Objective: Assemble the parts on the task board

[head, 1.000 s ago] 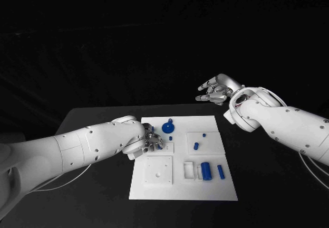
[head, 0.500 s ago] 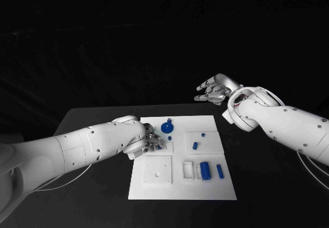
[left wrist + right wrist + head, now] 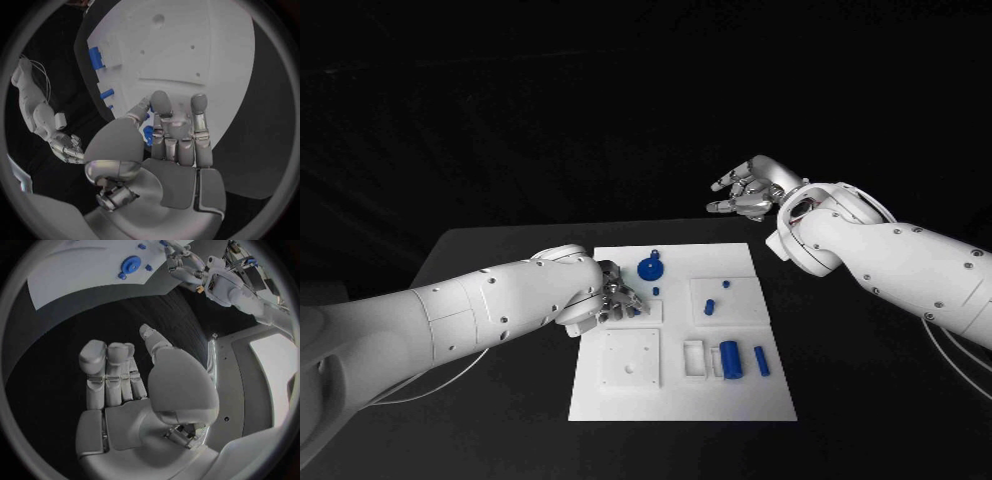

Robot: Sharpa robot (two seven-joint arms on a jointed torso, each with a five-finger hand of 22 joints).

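Left hand [image 3: 620, 297] low on the task board [image 3: 678, 398].
It seems to hold a small blue piece, fingers together; right hand [image 3: 753, 190] raised beyond the board, fingers loosely apart.

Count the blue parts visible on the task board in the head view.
7: round disc at the far edge, tiny peg by the left hand, small piece at its fingers, two small pieces mid-board, two cylinders near side. The hand may hide more.

Head cam overhead; wrist cams behind hands

Left robot hand [image 3: 620, 298] lowered, fingers curled downward, right robot hand [image 3: 753, 190] raised, empty, fingers loosely bent
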